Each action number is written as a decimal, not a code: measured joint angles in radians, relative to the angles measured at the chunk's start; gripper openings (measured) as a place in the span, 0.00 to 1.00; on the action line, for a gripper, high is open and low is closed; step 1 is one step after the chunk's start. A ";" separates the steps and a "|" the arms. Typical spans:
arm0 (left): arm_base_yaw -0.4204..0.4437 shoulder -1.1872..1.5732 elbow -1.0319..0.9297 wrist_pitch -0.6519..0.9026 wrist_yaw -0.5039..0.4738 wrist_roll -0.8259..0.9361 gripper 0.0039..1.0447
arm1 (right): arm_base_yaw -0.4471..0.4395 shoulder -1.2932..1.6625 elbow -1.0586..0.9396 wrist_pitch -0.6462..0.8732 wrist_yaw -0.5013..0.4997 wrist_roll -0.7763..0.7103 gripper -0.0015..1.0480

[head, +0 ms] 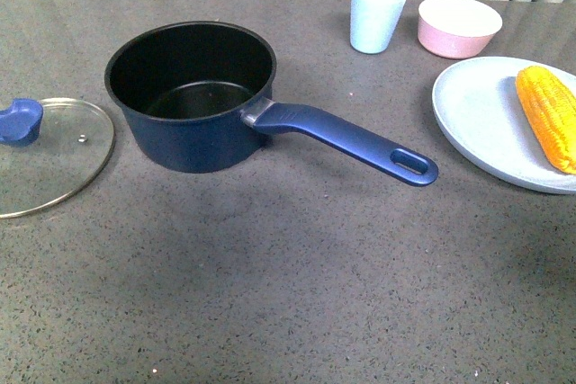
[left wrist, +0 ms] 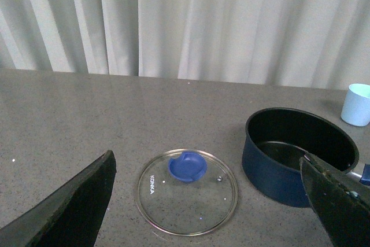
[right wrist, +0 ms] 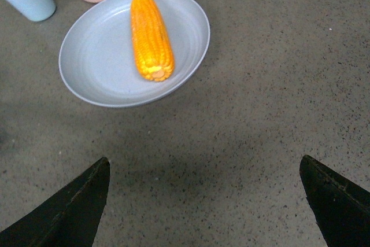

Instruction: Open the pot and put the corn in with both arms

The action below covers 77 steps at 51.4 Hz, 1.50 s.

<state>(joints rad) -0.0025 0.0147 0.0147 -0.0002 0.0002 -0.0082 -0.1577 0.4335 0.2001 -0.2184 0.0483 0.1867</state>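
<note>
The pot (head: pixel 193 101) stands uncovered mid-bench, handle angled toward the right. Its glass lid (head: pixel 54 155) lies flat on the bench (head: pixel 288 294) just to its left, clear of the opening. The corn (head: pixel 547 116) lies on a pale blue plate (head: pixel 477 119) at the right, well apart from the pot. The left jaws hang wide apart near the lid, empty. The right jaws, equally spread, hover near the plate, placed, I'd guess, to reach the cob.

Pale blue cup (head: pixel 377 13) just beside pink bowl (head: pixel 459 26); grey-blue plate (head: pixel 477 114) nearby; speckled grey table (head: pixel 288 294)
</note>
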 joint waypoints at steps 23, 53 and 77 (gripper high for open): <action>0.000 0.000 0.000 0.000 0.000 0.000 0.92 | -0.088 0.902 0.323 0.548 -0.042 -0.210 0.91; 0.000 0.000 0.000 0.000 0.000 0.000 0.92 | 0.095 1.505 0.725 0.526 0.023 -0.233 0.91; 0.000 0.000 0.000 0.000 0.000 0.000 0.92 | 0.105 1.572 0.748 0.520 0.003 -0.186 0.45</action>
<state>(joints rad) -0.0025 0.0147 0.0147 -0.0002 0.0002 -0.0078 -0.0528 2.0060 0.9482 0.3016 0.0509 0.0010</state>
